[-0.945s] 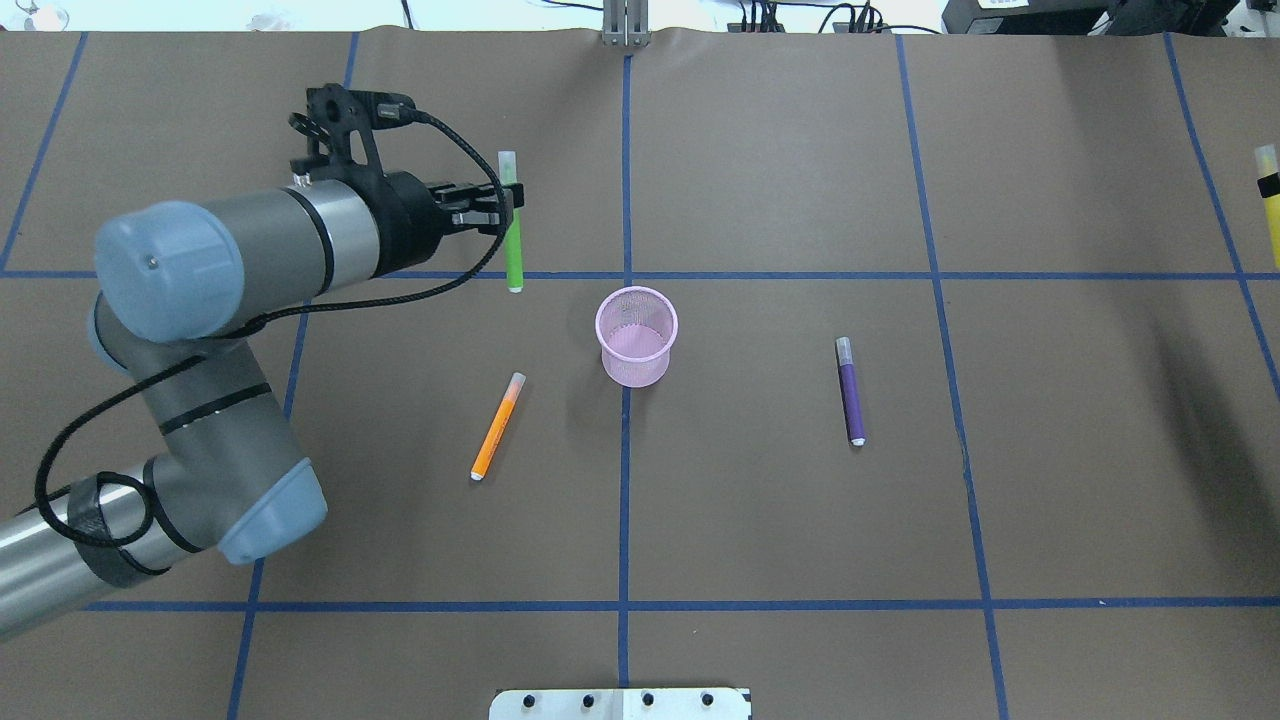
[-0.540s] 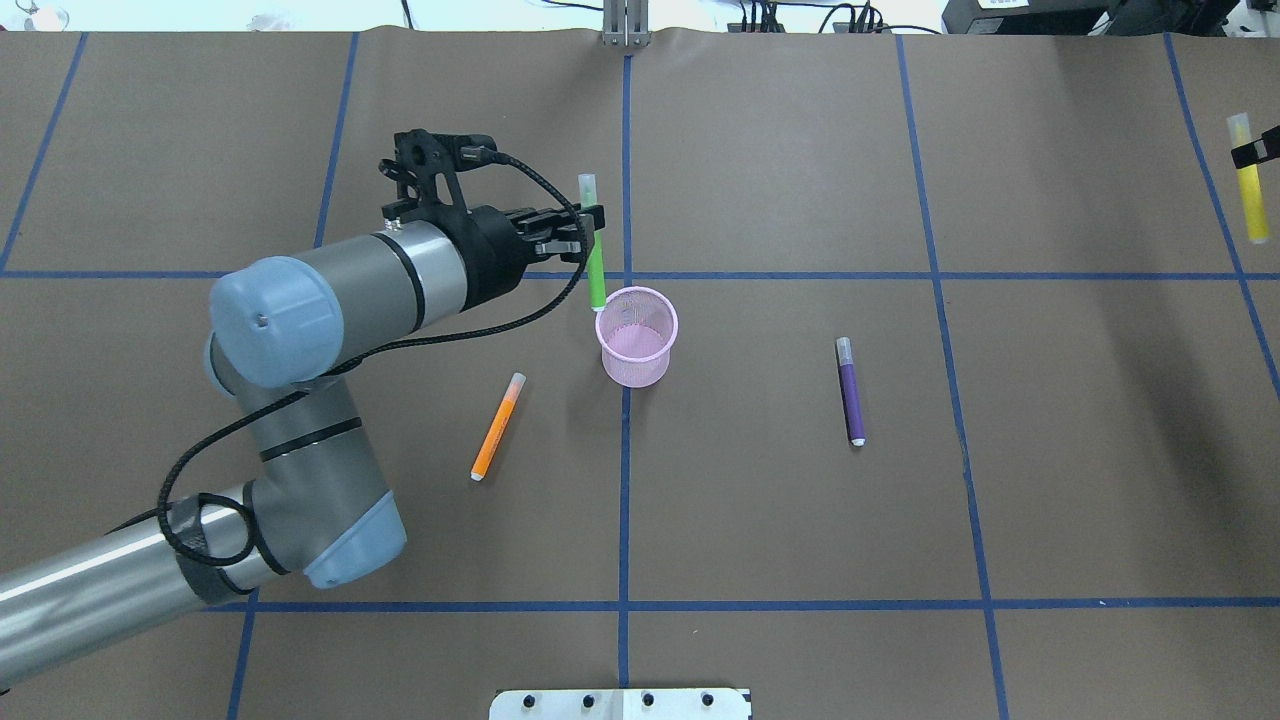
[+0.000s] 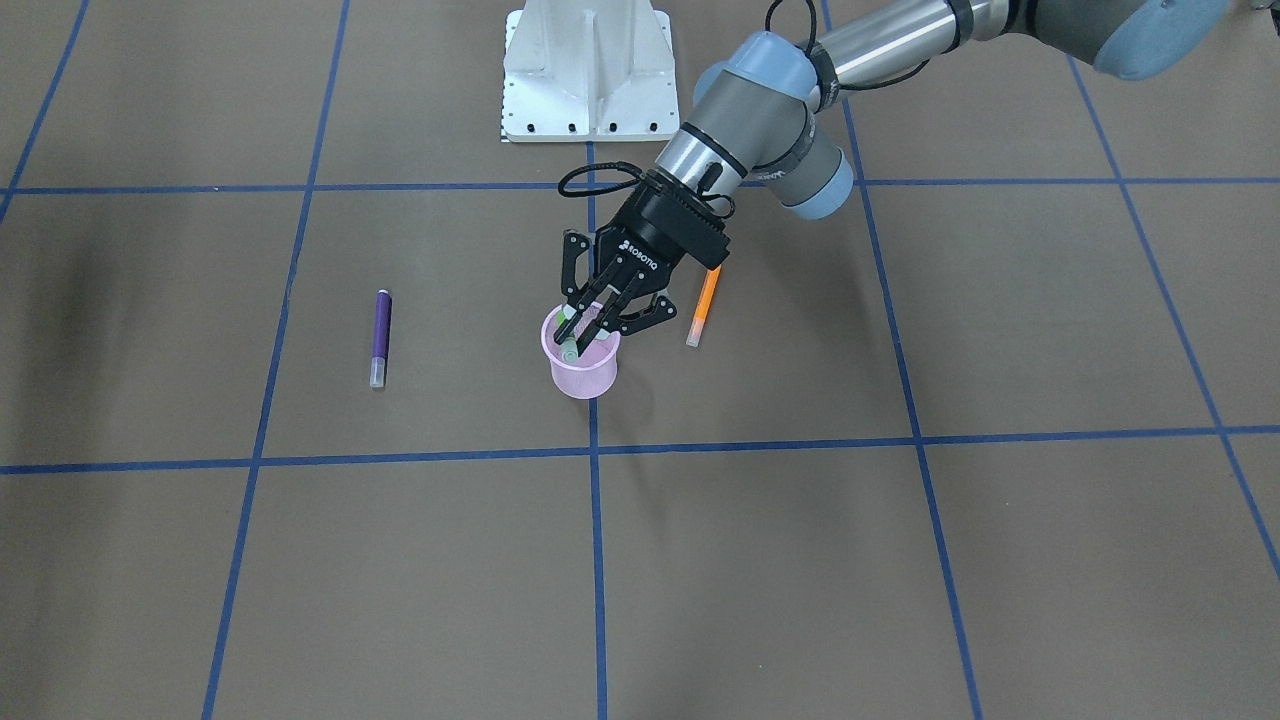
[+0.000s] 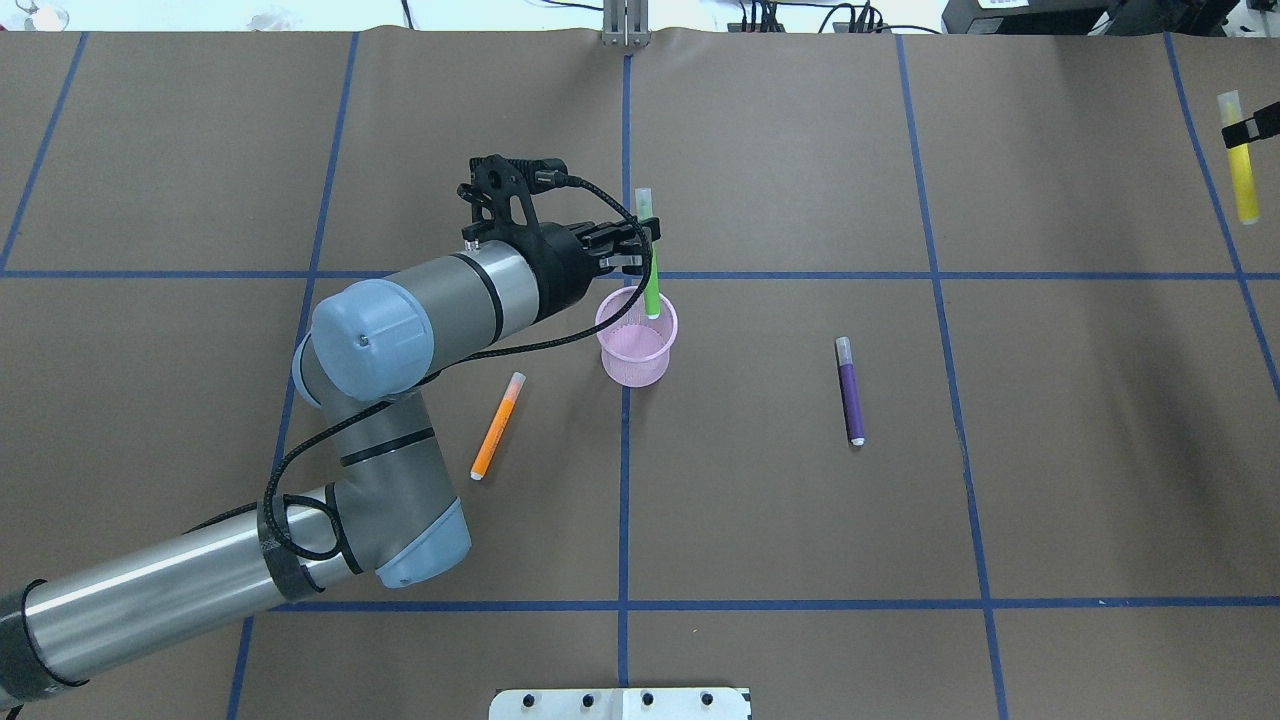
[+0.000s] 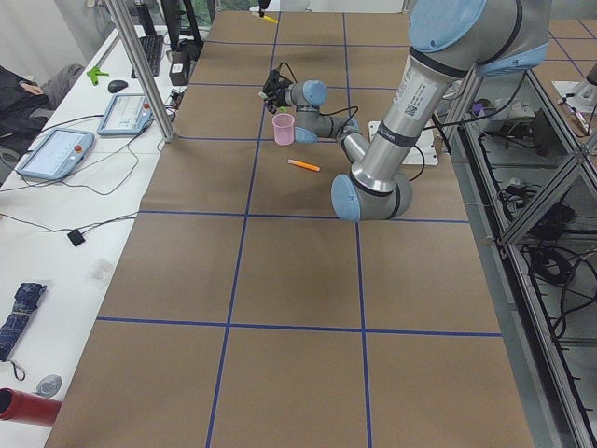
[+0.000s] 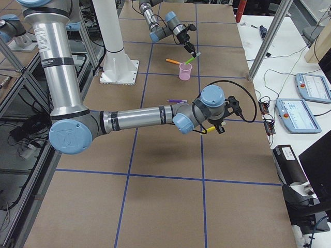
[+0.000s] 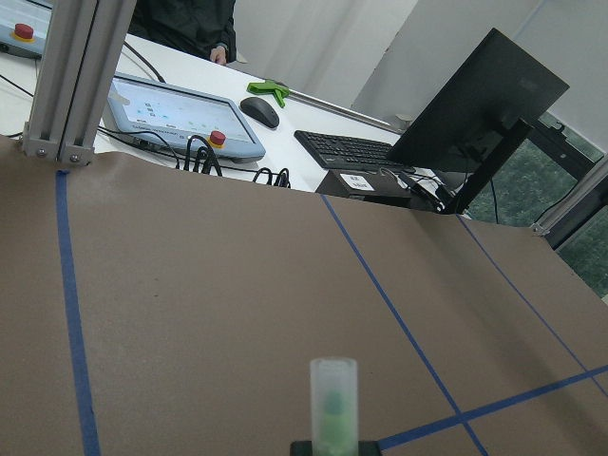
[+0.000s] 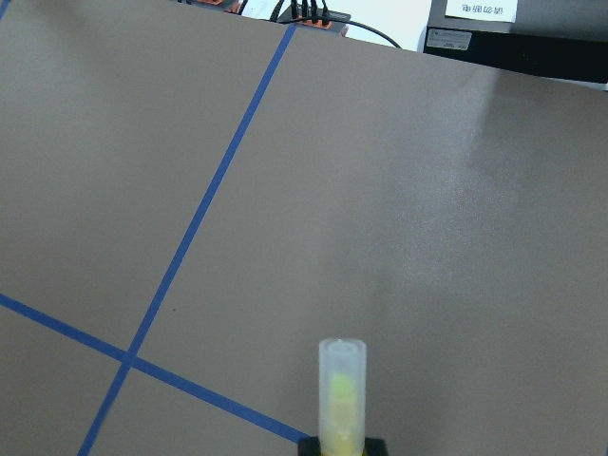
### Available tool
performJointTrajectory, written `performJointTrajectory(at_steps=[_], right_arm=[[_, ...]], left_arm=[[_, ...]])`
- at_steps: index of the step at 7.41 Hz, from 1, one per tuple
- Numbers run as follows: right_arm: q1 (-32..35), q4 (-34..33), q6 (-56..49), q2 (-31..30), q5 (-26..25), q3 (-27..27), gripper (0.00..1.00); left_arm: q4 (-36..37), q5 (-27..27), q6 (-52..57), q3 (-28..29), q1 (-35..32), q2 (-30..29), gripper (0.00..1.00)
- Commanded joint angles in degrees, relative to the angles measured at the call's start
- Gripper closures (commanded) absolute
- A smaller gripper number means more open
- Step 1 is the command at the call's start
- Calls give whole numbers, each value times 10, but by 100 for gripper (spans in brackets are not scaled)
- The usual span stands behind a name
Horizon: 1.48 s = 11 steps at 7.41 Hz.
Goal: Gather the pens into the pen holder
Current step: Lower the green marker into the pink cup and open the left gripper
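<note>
Pink round mesh cup (image 4: 635,365); slim green pen (image 4: 652,290) at mouth.

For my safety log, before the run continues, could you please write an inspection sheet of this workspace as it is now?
Surface: brown table cover with blue tape lines.
Job's things: pink cup upright; green pen with its lower end at the cup's mouth; orange pen and purple pen lying on the cover; yellow pen held in the air.
Clutter: nothing seen.
Tools: left tool shut on green pen; right tool shut on yellow pen.
Cables: black cable loops along left arm.
Surroundings: keyboard, monitor, touch panel past the cover's edge.
</note>
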Motion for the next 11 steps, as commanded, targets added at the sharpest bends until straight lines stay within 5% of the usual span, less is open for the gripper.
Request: performJointTrajectory(at_steps=[1, 7, 8, 9, 10, 11], right_arm=[[0, 1, 0, 0, 2, 1, 100], [0, 1, 0, 0, 3, 2, 100], [0, 0, 0, 0, 3, 4, 100], [0, 1, 0, 1, 3, 5, 100], [0, 1, 0, 8, 3, 6, 100], [0, 1, 0, 14, 2, 11, 100]], left_arm=[[-18, 0, 0, 21, 3, 0, 100], [-20, -3, 0, 37, 9, 6, 100], [-31, -4, -1, 37, 16, 7, 52], [-31, -4, -1, 36, 16, 6, 28], [-31, -4, -2, 33, 17, 6, 14], [-32, -4, -2, 28, 17, 5, 12]])
